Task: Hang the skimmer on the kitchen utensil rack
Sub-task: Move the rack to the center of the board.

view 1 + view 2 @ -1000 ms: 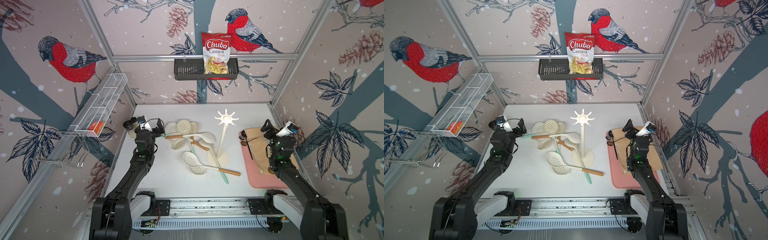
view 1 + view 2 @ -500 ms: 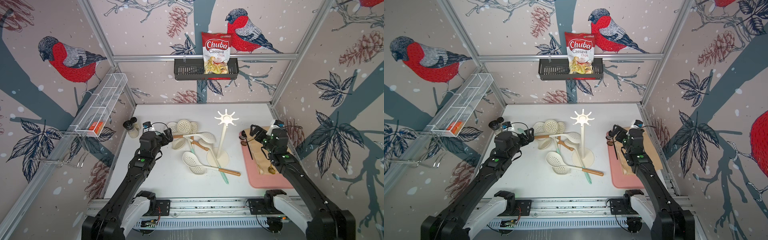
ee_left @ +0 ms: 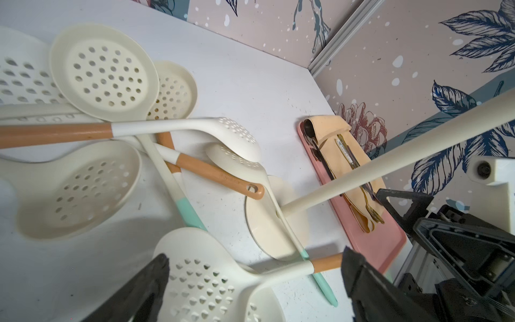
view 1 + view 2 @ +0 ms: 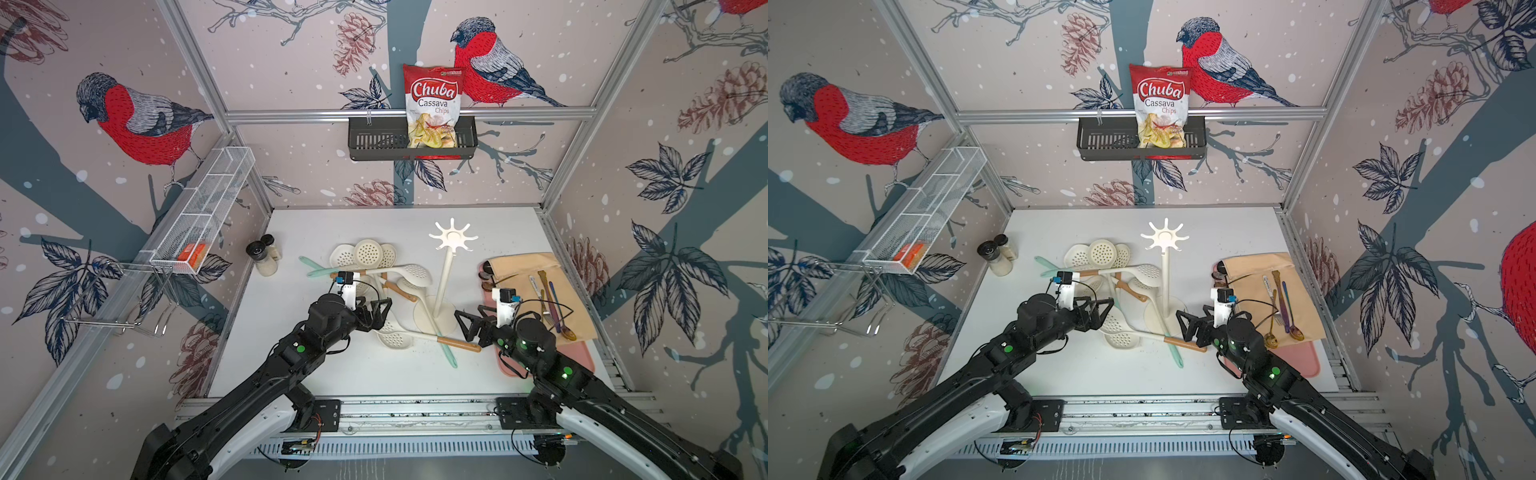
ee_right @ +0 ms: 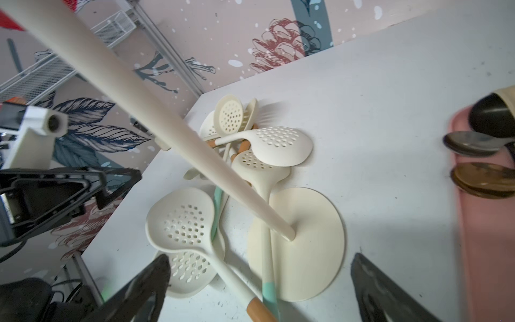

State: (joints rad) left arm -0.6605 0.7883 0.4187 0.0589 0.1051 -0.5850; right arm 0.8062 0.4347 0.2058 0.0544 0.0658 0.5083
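Several cream skimmers lie in a pile (image 4: 374, 266) on the white table, left of the kitchen utensil rack (image 4: 453, 237). The rack is a cream pole on a round base (image 5: 312, 251), with nothing on its star top. The nearest skimmer (image 4: 392, 336) has a wooden handle end (image 4: 459, 344) lying in front of the base. My left gripper (image 4: 380, 313) hovers open over this skimmer's head (image 3: 200, 278). My right gripper (image 4: 467, 328) is open, just right of the base, with the handle end (image 5: 259, 309) well below its spread fingers and untouched.
A pink tray (image 4: 582, 357) with a beige cloth and cutlery lies at the right edge. Two shakers (image 4: 262, 257) stand at the back left. A black basket (image 4: 374, 143) holding a chips bag hangs on the back wall. A wire mesh shelf (image 4: 199, 220) runs along the left wall.
Both arms have swung in toward the middle. The left gripper came from beside the shakers to over the skimmers. The right gripper came off the pink tray to the rack's base. Both stayed open.
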